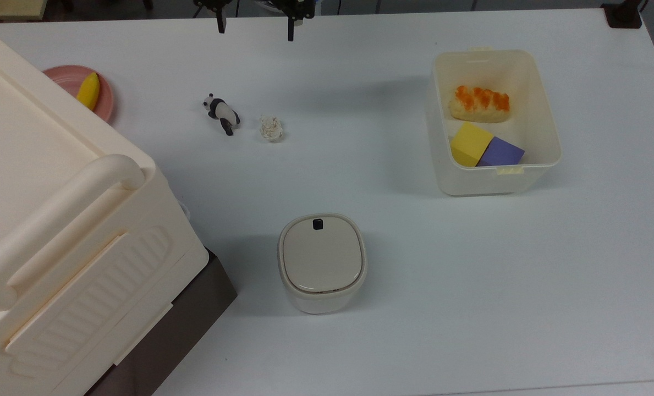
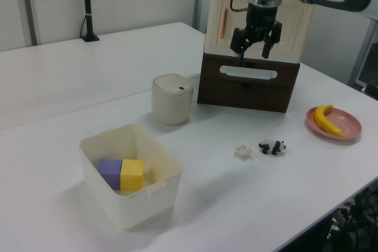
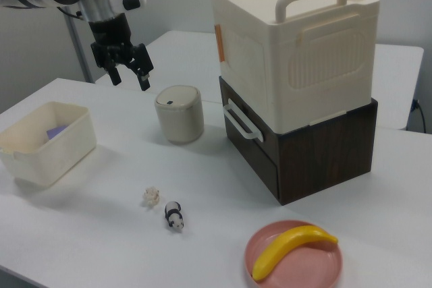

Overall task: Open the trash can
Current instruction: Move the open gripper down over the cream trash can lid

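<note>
**Trash can shut, jaws spread above the far edge**

The trash can (image 1: 322, 263) stands on the white surface (image 1: 470, 286) with its flat lid down and its small black button (image 1: 318, 223) at the 12 o'clock edge of the lid in the top view.

Going left to right across the top view: a large cream storage box (image 1: 57, 231) with a handle sits on a dark brown drawer unit (image 1: 194, 308) at 9 o'clock from the can. Behind it, at about 10 o'clock, a pink plate (image 1: 104, 96) carries a banana (image 1: 88, 91). A toy panda (image 1: 222, 113) and a crumpled scrap of paper (image 1: 271, 128) lie close together at roughly 11 o'clock from the can, well apart from it. The gripper (image 1: 255, 25) hangs at 12 o'clock, above the surface, jaws spread and holding nothing. At 2 o'clock a translucent tub (image 1: 494, 181) holds a bread roll (image 1: 479, 104), a yellow block (image 1: 471, 144) and a purple block (image 1: 501, 152), the two blocks touching.
</note>
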